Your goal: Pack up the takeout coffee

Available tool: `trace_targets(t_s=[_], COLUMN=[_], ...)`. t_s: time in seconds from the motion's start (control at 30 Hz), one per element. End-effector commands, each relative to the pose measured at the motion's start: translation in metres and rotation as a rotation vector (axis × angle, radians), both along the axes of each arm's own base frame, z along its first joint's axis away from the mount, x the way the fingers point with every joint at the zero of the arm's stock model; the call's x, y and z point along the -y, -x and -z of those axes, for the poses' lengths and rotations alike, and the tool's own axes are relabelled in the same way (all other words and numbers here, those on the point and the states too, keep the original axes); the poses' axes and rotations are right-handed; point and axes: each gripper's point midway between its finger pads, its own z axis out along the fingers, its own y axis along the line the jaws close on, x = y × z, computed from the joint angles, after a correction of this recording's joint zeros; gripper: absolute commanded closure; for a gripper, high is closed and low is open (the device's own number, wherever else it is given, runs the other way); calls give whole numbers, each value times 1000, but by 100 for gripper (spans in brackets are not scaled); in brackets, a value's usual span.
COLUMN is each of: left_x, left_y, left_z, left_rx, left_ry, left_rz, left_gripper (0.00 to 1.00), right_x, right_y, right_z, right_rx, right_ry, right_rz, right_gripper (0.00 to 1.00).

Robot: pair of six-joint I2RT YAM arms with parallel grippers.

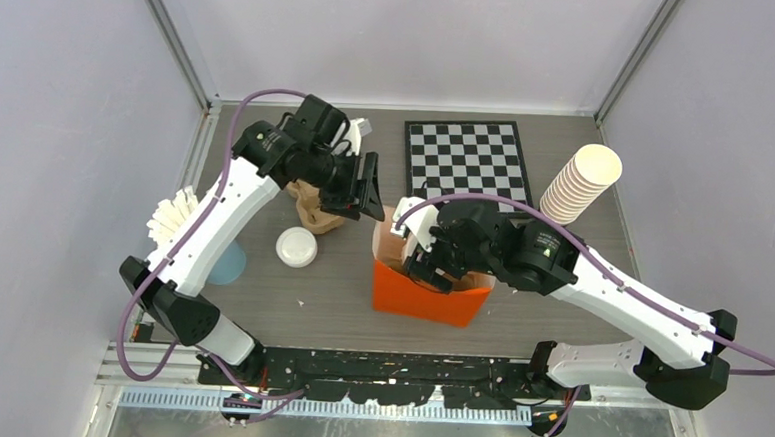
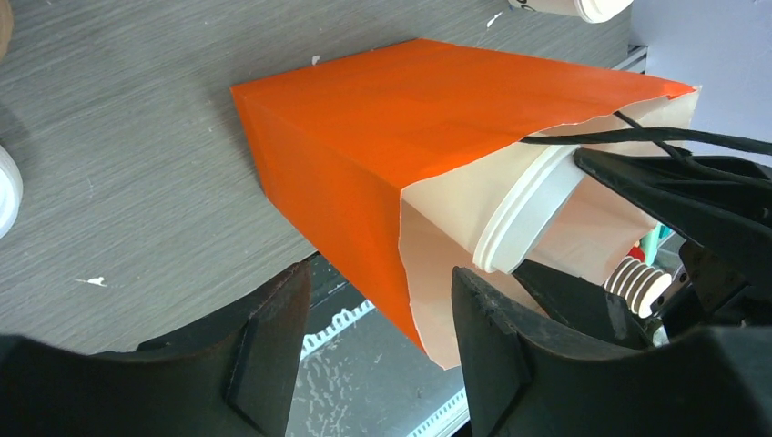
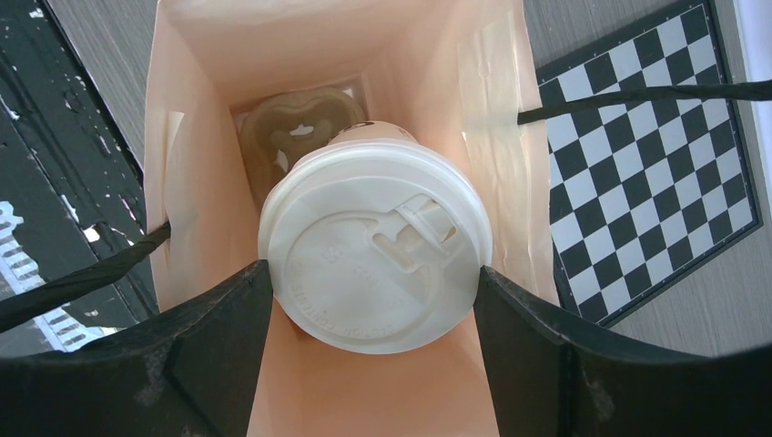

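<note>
One takeout coffee (image 3: 373, 264), lid pinched by the right gripper (image 3: 375, 278), hangs inside one orange bag (image 2: 364, 137) — the left gripper (image 2: 378, 332), at its eleven o'clock, gapes empty.

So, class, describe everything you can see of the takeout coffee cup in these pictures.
The takeout coffee is a small paper cup, mostly hidden under its round white plastic sip lid with a raised drinking tab. It hangs lid-up in the open mouth of the orange paper bag, clamped at the lid's rim between the black fingers of the right gripper. A brownish shape lies below it at the bag's bottom.
</note>
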Motion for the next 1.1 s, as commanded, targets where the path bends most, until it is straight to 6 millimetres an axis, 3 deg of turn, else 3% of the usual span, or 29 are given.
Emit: trace_targets(t_s=[0.0, 0.13, 0.3, 0.5, 0.67, 0.77, 1.07], left_x=[-4, -3, 5, 17, 29, 34, 30], left_y=[7, 11, 12, -8, -23, -22, -15], left_z=[-4, 2, 9, -14, -44, -50, -33], left_rx=[6, -28, -55, 98, 253, 296, 390], left_ry=[12, 11, 36, 114, 215, 258, 269], left_rz=[5, -1, 1, 25, 50, 90, 157], left_gripper=[40, 42, 50, 84, 100, 100, 99], right_x=[5, 2, -4, 7, 21, 24, 37], right_y=[0, -3, -7, -5, -5, -5, -9], right_z=[-9, -9, -13, -17, -20, -19, -14], right_rx=[34, 39, 48, 54, 78, 81, 103], right_ry=[-11, -11, -21, 27, 69, 82, 133], right_rz=[0, 8, 3, -4, -2, -2, 37], right_gripper=[40, 40, 40, 40, 39, 39, 39])
